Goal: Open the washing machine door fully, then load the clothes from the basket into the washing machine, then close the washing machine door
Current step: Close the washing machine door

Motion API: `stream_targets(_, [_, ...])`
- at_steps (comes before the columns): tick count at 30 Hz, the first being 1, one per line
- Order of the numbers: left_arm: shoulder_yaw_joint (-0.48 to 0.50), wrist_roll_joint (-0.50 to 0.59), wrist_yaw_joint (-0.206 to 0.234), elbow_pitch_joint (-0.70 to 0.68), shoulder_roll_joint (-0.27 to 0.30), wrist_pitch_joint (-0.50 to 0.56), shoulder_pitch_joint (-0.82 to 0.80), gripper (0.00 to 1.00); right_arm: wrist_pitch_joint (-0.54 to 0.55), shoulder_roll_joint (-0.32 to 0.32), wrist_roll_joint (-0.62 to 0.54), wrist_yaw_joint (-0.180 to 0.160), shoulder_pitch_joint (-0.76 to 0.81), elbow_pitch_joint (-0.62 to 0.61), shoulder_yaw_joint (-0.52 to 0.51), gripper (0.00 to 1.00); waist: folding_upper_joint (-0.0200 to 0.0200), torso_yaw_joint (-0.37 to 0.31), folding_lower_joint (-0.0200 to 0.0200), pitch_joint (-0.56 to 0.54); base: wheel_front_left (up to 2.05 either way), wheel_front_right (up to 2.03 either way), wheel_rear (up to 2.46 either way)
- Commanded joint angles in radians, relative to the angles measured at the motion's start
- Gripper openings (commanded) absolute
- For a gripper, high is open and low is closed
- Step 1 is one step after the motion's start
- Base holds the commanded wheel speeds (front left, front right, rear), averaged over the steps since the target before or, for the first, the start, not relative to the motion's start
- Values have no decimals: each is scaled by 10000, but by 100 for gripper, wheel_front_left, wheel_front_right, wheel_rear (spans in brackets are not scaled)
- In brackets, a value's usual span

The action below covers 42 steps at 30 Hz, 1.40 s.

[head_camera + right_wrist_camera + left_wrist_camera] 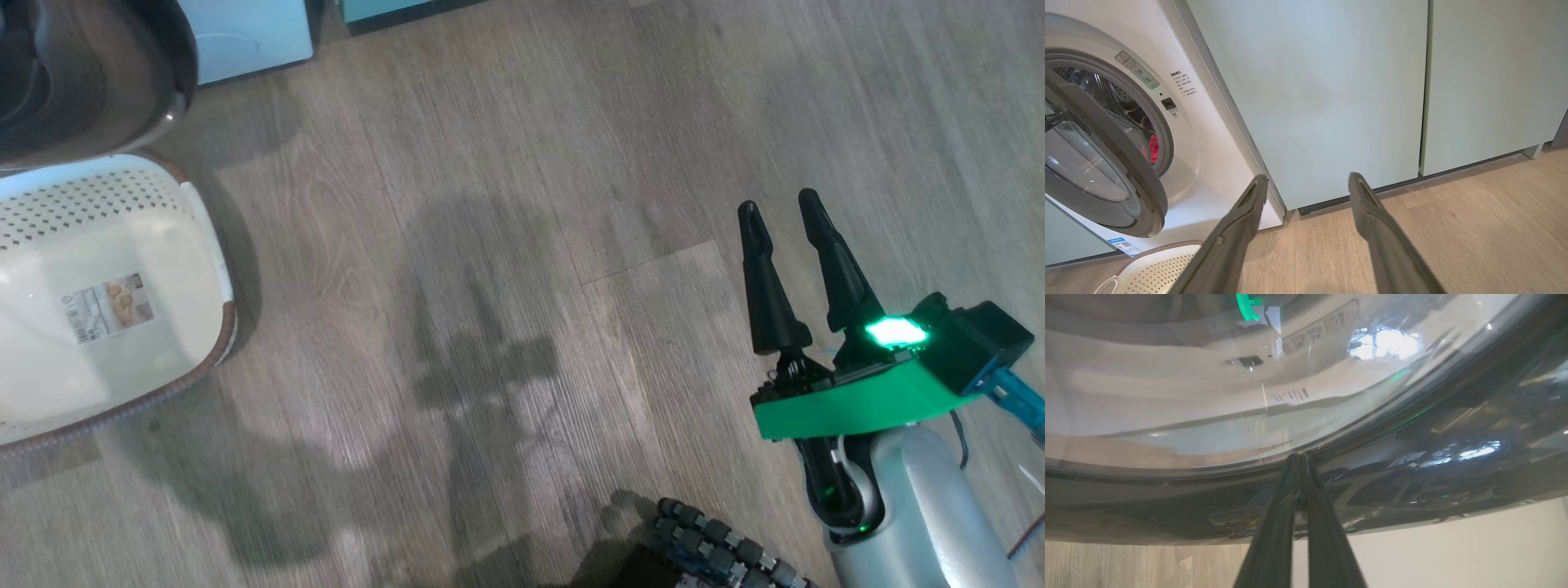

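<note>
The washing machine door [1106,134] stood partly open on the washing machine [1208,143], red clothes [1153,148] inside the machine. The left gripper [1299,457] was closed and empty, its tips against the door's black rim. The basket [1163,265] sat at the machine's foot. The right gripper [1308,181] was spread wide, holding nothing.

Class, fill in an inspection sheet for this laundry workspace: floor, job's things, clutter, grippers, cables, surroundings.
Surface: wooden floor, the robot's shadow on it.
Job's things: basket empty; red clothes inside the washing machine; door partly open.
Clutter: nothing seen.
Grippers: left gripper shut, tips at the door's dark rim; right gripper open, holding nothing.
Cables: thin wires near the right gripper.
Surroundings: pale teal cabinets beside the washing machine.
</note>
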Motion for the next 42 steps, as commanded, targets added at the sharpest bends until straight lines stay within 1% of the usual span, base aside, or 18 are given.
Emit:
stream_targets(1, [141,127,-58,-329,458,-15,-389,0,-90,-5,47,0,-148,-315,219,100,0,-34,0,6,0,0,0])
stream_targets(6, [177,131,-28,111,307,-294,-794,0,-90,-5,78,0,-185,-317,277,100,0,-118,0,-12,0,0,0])
stream_targets(8, [171,191,-73,274,292,-399,-890,0,-90,-5,69,0,-211,-327,306,100,0,-109,0,-26,0,0,0])
stream_targets(10, [163,117,-123,377,163,-383,-874,0,-90,-5,57,0,-228,-329,310,100,0,-60,0,-95,0,0,0])
stream_targets(13, [150,59,-294,405,75,-239,-558,0,-91,-5,23,0,-219,-308,312,100,0,98,0,-255,0,0,0])
stream_targets(18, [469,-303,-749,173,-229,4,468,0,-91,-5,-107,0,-193,-167,371,100,0,513,0,-694,0,0,0])
stream_targets(23, [1182,-840,-1243,-445,-862,-62,1885,0,-91,-5,-298,0,-189,-19,421,100,0,1043,0,-1198,0,0,0])
stream_targets(26, [1693,-1265,-1568,-953,-1548,-288,2722,0,-91,-5,-419,0,-150,55,387,100,0,1416,0,-1452,0,0,0])
stream_targets(27, [1693,-1265,-1568,-953,-1548,-288,2722,0,-91,-5,-419,0,-150,55,387,100,0,1416,0,-1452,0,0,0])
stream_targets(28, [1837,-1398,-1638,-1130,-1783,-350,2988,12,-91,-5,-454,0,-141,67,379,100,0,1533,0,-1517,0,0,0])
stream_targets(29, [1961,-1484,-1709,-1283,-2005,-433,3236,32,-91,-5,-495,0,-134,75,367,100,0,1657,0,-1577,0,0,0])
stream_targets(30, [2055,-1563,-1778,-1440,-2228,-494,3477,69,-91,-5,-530,0,-126,85,355,100,0,1778,0,-1632,0,0,0])
stream_targets(31, [2134,-1651,-1841,-1610,-2461,-547,3700,83,-91,-5,-563,0,-120,85,335,100,0,1901,0,-1667,0,0,0])
stream_targets(32, [2246,-1756,-1938,-1951,-2896,-645,4147,100,-91,-5,-614,0,-117,83,309,100,0,2108,0,-1719,0,0,0])
stream_targets(35, [2387,-1749,-2117,-2495,-3508,-934,4771,100,-91,-5,-661,0,-92,90,231,100,0,2389,0,-1794,0,0,0])
stream_targets(37, [2465,-1830,-2225,-2788,-3806,-1160,5113,100,-91,-5,-685,0,-69,105,203,100,0,2529,0,-1851,0,0,0])
stream_targets(39, [2484,-1986,-2317,-3027,-4016,-1442,5481,100,-91,-5,-700,0,-41,126,182,100,0,2643,0,-1925,0,0,0])
stream_targets(42, [2287,-2292,-2404,-3165,-4147,-1996,6111,100,-91,-5,-722,0,43,154,112,100,0,2802,0,-2055,0,0,0])
